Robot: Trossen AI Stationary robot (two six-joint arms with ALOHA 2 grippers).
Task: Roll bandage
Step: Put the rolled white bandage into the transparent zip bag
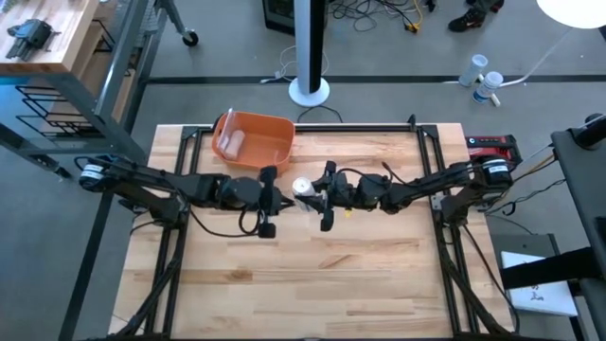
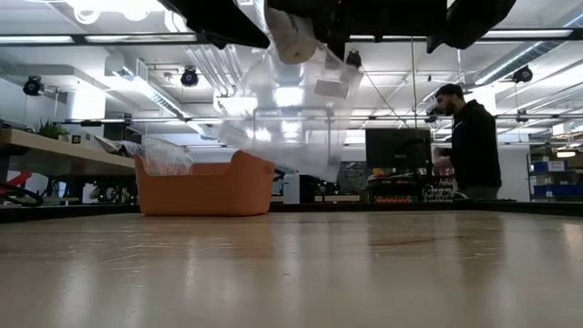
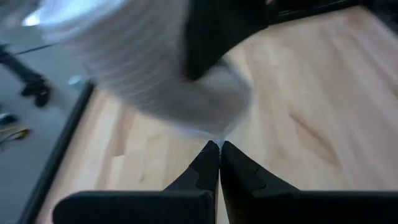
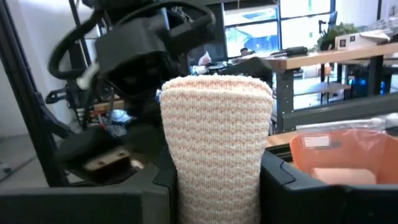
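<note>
Right gripper (image 4: 217,180) clamped the bandage roll (image 4: 216,143) mid-air above the tabletop (image 1: 312,275); left gripper (image 3: 219,163), fingers together, pinched its loose end for winding.

A robotics lab: workbenches (image 2: 55,146), a computer monitor (image 2: 397,148), ceiling pipes and strip lights (image 2: 127,38) behind the wooden table (image 2: 291,273).

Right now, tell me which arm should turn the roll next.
Right. Its gripper holds the bandage roll squarely between both fingers, while the left gripper is pinched shut on the loose end.
</note>
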